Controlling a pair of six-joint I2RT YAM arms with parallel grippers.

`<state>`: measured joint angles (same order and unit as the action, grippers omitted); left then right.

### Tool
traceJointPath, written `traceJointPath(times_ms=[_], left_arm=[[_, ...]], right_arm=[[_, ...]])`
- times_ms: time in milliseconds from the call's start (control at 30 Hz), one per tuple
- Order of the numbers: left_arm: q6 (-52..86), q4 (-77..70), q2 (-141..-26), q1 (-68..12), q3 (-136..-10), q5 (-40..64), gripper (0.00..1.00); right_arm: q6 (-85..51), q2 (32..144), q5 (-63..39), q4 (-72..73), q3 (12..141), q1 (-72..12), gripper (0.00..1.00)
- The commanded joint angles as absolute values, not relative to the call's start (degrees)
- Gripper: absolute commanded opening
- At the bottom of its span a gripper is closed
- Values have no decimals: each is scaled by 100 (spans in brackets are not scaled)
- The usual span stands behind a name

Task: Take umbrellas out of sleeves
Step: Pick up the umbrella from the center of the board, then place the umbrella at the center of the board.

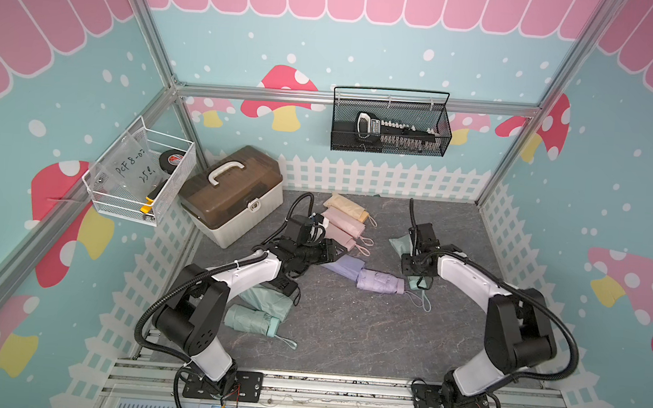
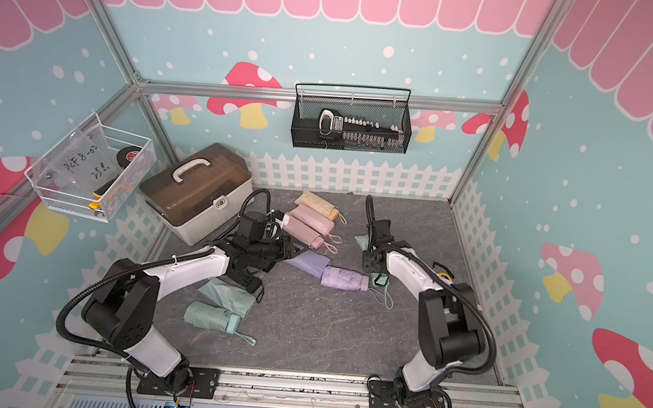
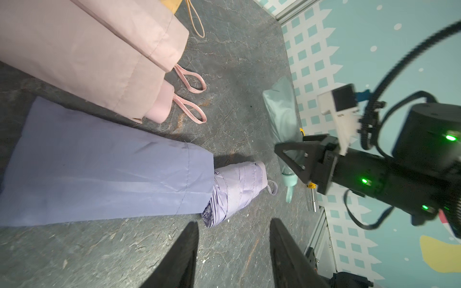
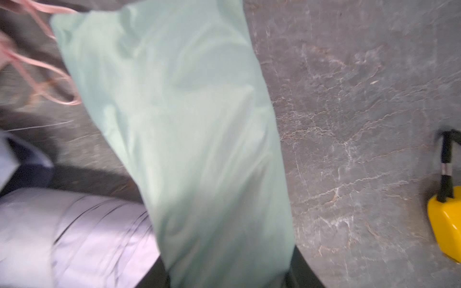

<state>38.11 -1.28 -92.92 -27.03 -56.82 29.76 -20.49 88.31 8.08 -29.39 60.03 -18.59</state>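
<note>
A lilac umbrella (image 1: 380, 281) lies mid-table, half out of its lilac sleeve (image 1: 342, 266). My left gripper (image 3: 233, 223) is open well above the table beside that sleeve (image 3: 107, 162), with nothing between its fingers. My right gripper (image 4: 229, 271) is shut on a mint umbrella still in its sleeve (image 4: 174, 124), near the handle end (image 1: 420, 282). Two pink sleeved umbrellas (image 1: 345, 224) and a cream one (image 1: 346, 206) lie at the back. A bare mint umbrella (image 1: 252, 320) and its empty sleeve (image 1: 269, 298) lie at the front left.
A lidded toolbox (image 1: 234, 193) stands at the back left. A white wire basket (image 1: 139, 178) hangs on the left wall and a black mesh basket (image 1: 390, 126) on the back wall. A yellow-handled screwdriver (image 4: 446, 224) lies right of the mint sleeve.
</note>
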Motion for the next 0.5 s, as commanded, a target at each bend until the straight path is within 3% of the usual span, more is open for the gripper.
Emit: traceJointPath(times_ms=[0, 233, 467], left_arm=[[3634, 48, -9151, -2689, -5551, 2815, 47], [4112, -717, -8819, -2645, -4879, 2597, 47], [4503, -1324, -8640, -2654, -4348, 2593, 47]], right_arm=[[-1927, 8278, 386, -3017, 5678, -2235, 41], [-2329, 7318, -53, -2666, 4517, -3164, 47], [-2589, 7433, 163, -2628, 4270, -4132, 48]])
